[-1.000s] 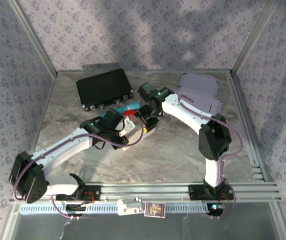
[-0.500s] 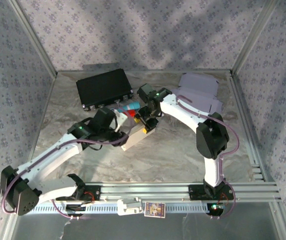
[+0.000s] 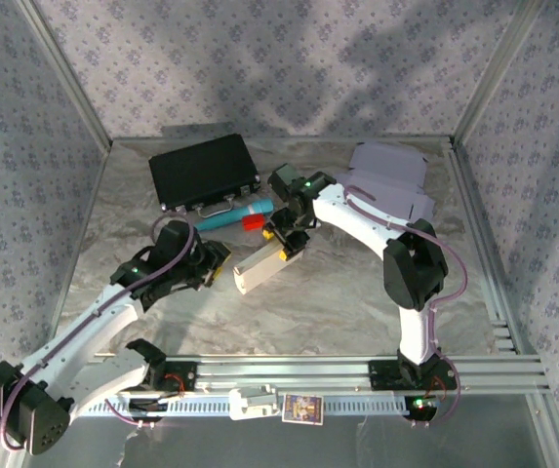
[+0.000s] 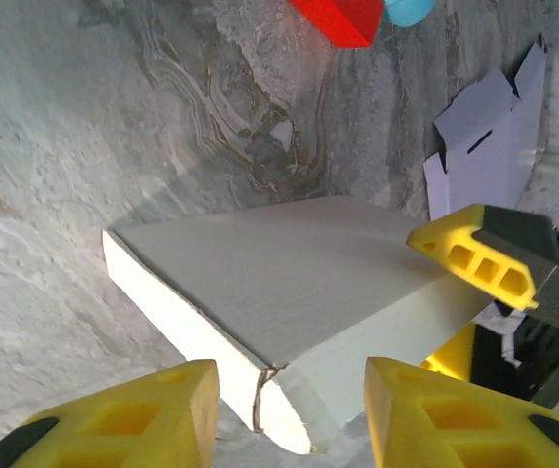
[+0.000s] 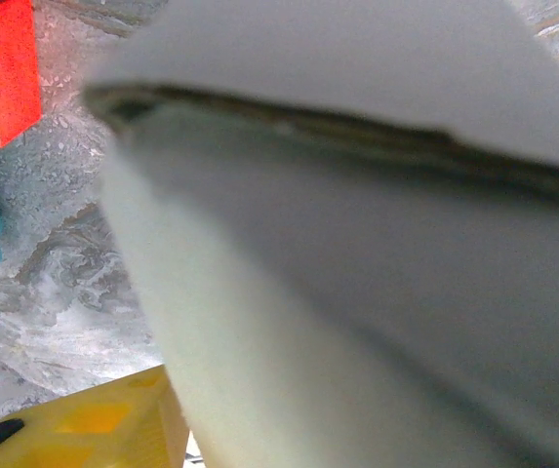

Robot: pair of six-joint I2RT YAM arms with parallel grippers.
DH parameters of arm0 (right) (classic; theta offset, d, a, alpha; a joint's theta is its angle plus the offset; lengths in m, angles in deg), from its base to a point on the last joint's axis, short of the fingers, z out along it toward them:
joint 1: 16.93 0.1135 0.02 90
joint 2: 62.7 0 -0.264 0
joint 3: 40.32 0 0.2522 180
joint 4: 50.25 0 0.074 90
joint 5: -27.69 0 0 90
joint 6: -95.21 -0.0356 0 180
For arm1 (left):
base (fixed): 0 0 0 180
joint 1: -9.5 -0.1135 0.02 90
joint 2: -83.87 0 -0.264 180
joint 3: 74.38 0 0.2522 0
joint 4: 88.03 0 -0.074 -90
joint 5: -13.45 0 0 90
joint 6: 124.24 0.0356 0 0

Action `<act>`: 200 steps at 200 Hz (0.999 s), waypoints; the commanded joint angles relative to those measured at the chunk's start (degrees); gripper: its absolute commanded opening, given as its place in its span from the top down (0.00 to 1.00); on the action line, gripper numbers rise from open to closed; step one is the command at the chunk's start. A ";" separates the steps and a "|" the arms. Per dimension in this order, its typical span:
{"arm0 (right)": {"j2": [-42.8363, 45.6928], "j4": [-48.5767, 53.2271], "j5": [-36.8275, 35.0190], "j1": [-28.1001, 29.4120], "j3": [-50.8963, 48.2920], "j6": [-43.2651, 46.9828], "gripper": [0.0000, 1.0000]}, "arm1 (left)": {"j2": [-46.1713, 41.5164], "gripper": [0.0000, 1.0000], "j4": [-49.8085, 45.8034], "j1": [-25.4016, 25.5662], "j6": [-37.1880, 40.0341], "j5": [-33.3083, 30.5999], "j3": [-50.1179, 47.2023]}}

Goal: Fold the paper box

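Left gripper, now drawn back, stands open; paper box lies lengthwise just ahead, its far end clamped by right gripper.

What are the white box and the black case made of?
White box: likely matte cardboard or thick paper, with a creased seam at its corner. Black case: probably hard plastic, dull black with metal-looking clasps along its near edge; too small to be sure.
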 commanded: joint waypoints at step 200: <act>0.15 0.58 0.06 0.15 -0.57 -0.24 0.48 | 5.29 0.81 -2.58 -0.07 -14.90 10.41 4.32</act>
